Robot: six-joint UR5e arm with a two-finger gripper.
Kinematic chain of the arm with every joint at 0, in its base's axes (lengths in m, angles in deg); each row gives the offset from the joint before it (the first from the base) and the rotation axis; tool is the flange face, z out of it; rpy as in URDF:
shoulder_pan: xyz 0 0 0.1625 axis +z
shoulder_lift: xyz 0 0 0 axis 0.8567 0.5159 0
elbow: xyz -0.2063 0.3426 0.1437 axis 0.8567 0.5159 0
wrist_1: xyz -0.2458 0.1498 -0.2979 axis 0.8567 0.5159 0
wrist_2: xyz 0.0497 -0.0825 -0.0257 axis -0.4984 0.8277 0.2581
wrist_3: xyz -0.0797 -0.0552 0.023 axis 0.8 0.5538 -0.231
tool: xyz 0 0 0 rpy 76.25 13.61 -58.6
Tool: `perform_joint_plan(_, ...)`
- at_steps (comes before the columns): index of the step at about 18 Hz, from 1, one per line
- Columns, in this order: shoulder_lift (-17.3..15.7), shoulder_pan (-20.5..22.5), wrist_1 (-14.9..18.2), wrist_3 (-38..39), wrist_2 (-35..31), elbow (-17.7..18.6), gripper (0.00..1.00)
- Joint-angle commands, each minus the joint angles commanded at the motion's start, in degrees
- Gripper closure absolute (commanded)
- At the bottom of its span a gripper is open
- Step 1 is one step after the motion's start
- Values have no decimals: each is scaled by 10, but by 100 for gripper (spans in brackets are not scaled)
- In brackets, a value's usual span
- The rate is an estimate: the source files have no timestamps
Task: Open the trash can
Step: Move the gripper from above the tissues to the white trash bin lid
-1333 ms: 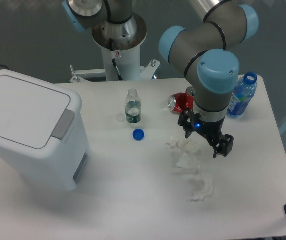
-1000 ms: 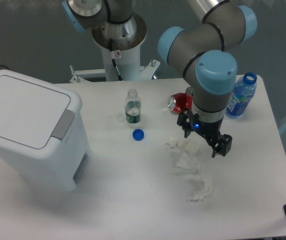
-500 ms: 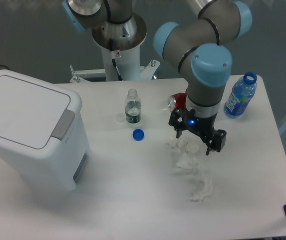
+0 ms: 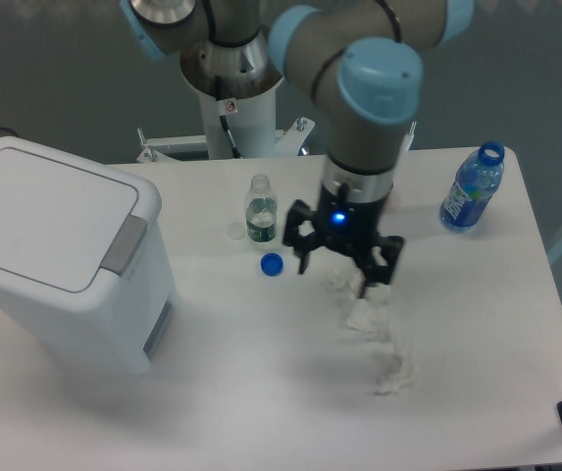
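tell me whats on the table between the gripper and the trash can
In the camera view, a loose blue cap and a small clear bottle sit between the gripper and the trash can; the rest is bare tabletop.

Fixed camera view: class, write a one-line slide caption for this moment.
UR5e gripper hangs open over the table's crumpled tissue, with the white trash can at far left, lid closed.
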State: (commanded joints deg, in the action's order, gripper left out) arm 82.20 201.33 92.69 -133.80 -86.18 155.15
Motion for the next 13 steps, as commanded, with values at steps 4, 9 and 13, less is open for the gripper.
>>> perform_joint_plan(4,-23,-15,0,52,54,1,100)
perform_joint_plan(9,-33,-68,-4,136,60,-6,100)
perform_joint_plan(13,-43,-95,-4,186,71,-5,100)
